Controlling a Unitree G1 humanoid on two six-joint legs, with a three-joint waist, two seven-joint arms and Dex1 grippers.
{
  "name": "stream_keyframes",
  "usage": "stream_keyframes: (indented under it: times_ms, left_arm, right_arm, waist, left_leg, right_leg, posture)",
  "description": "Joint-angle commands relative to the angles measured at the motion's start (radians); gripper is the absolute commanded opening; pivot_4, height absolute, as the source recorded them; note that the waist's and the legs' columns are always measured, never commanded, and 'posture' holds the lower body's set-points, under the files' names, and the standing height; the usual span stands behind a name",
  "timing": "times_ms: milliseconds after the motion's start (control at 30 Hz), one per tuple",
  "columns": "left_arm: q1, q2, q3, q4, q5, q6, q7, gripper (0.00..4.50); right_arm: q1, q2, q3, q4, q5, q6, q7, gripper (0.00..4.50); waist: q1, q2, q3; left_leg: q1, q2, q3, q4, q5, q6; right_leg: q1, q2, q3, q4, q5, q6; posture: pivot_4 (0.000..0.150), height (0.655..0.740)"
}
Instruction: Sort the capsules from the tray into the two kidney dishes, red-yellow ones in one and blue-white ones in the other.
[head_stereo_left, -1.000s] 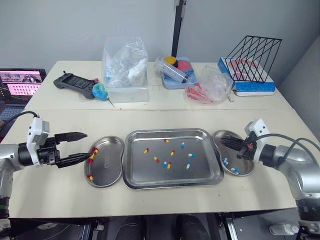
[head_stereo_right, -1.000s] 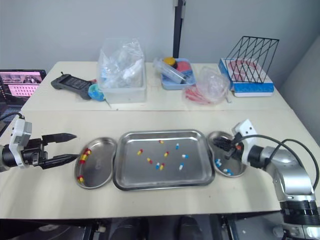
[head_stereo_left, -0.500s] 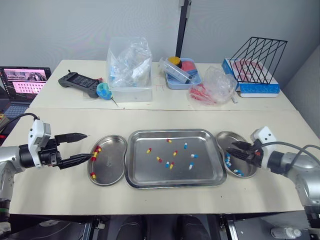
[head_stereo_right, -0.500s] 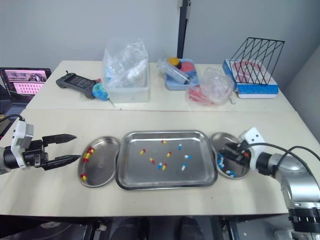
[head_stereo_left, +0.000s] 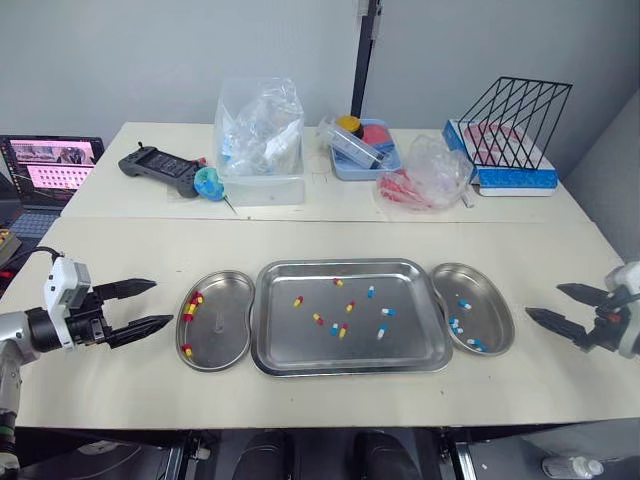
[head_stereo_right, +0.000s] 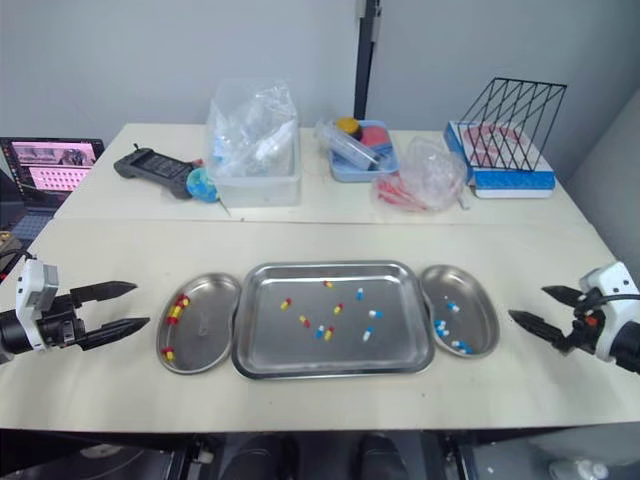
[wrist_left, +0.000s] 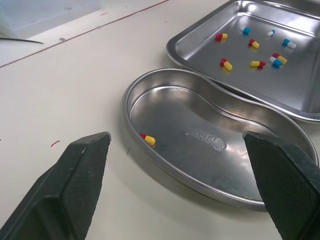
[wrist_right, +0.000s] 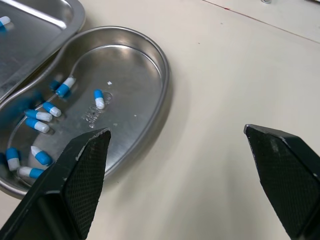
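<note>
The left gripper (head_stereo_left: 163, 302) hangs over the table (head_stereo_left: 300, 240), a little way left of the left dish (head_stereo_left: 225, 330). Its two fingers are spread wide and hold nothing. The right gripper (head_stereo_left: 543, 300) hangs just to the right of the right dish (head_stereo_left: 490, 310), fingers spread wide too, holding nothing.

The three metal things sit in a row. The left dish holds red-yellow capsules (head_stereo_left: 191, 301), at least three; they lie too close together to count for sure. The tray (head_stereo_left: 400, 345) in the middle holds nine capsules: five red-yellow and four blue-white capsules (head_stereo_left: 370, 292). The right dish holds about eight blue-white ones.

Farther back are one black controller (head_stereo_left: 160, 165), one clear box (head_stereo_left: 258, 150) stuffed with plastic bags, one blue tub (head_stereo_left: 365, 150), one bag (head_stereo_left: 425, 170) with red things and one wire rack (head_stereo_left: 515, 110). One laptop (head_stereo_left: 50, 165) sits far left.
</note>
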Motion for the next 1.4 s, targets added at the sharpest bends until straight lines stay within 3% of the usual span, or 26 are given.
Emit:
stream_keyframes:
  times_ms: [33, 600, 733, 833, 933, 1067, 1233, 1400]
  left_arm:
    - [0.006, 0.000, 0.038, -0.026, -0.015, -0.009, 0.013, 4.50]
    - [0.042, 0.003, 0.061, -0.112, -0.042, 0.042, 0.044, 4.50]
    - [0.023, 0.015, 0.029, -0.125, -0.032, 0.155, 0.116, 4.50]
    - [-0.011, 0.011, -0.034, -0.258, 0.000, 0.251, 0.220, 4.50]
    - [-0.069, -0.042, -0.081, -0.435, -0.047, 0.351, 0.316, 4.50]
    - [-0.103, -0.090, -0.193, -0.560, -0.012, 0.414, 0.378, 4.50]
    - [-0.187, -0.204, -0.374, -0.597, 0.078, 0.428, 0.473, 4.50]
    - [-0.239, -0.307, -0.449, -0.582, 0.116, 0.510, 0.576, 4.50]
  right_arm:
    - [-0.011, -0.020, -0.037, -0.007, 0.009, -0.024, 0.002, 4.47]
    - [0.001, -0.019, -0.028, -0.163, 0.087, 0.106, 0.026, 4.47]
    - [-0.010, -0.021, -0.033, -0.179, 0.111, 0.149, 0.036, 4.47]
    - [-0.015, -0.004, -0.042, -0.207, 0.133, 0.151, 0.039, 4.47]
    - [-0.008, 0.013, -0.057, -0.240, 0.143, 0.141, 0.012, 4.47]
    - [0.031, 0.030, -0.048, -0.285, 0.079, 0.105, -0.059, 4.47]
    - [0.083, 0.034, -0.063, -0.351, 0.113, 0.143, -0.054, 4.47]
    - [0.140, 0.042, -0.101, -0.407, 0.120, 0.159, -0.065, 4.47]
  waist:
    - [0.000, 0.000, 0.000]
    - [0.006, 0.001, 0.000]
    - [0.006, 0.001, 0.000]
    - [0.010, 0.000, 0.000]
    - [0.018, 0.000, 0.000]
    - [0.015, 0.001, 0.000]
    - [0.012, 0.001, 0.000]
    - [0.012, 0.001, 0.000]
  left_leg:
    - [0.000, 0.000, 0.000, 0.000, 0.000, 0.000]
    - [0.000, 0.000, 0.000, 0.000, -0.001, 0.001]
    - [0.000, 0.000, 0.000, 0.000, -0.001, 0.001]
    - [-0.001, 0.000, 0.000, 0.000, -0.001, 0.001]
    - [-0.001, -0.001, -0.001, 0.000, -0.001, 0.001]
    - [-0.001, -0.002, -0.001, 0.000, -0.001, 0.002]
    - [0.000, -0.004, -0.001, 0.000, -0.001, 0.002]
    - [-0.001, -0.005, -0.002, 0.001, -0.001, 0.002]
  right_leg:
    - [0.000, 0.000, 0.000, 0.000, 0.000, 0.000]
    - [0.000, -0.001, 0.000, 0.000, 0.000, 0.000]
    - [0.000, -0.001, 0.000, 0.000, 0.000, 0.000]
    - [0.000, -0.001, 0.000, 0.000, 0.000, 0.000]
    - [0.001, -0.001, 0.000, -0.001, 0.000, 0.001]
    - [0.002, -0.001, 0.001, -0.001, 0.001, 0.002]
    - [0.002, 0.000, 0.001, 0.000, 0.001, 0.003]
    - [0.003, 0.000, 0.002, -0.001, 0.002, 0.005]
  posture:
    - [0.150, 0.7400]
    - [0.150, 0.7400]
    - [0.150, 0.7400]
    - [0.150, 0.7400]
    - [0.150, 0.7400]
    - [0.150, 0.7400]
    - [0.150, 0.7400]
    - [0.150, 0.7400]
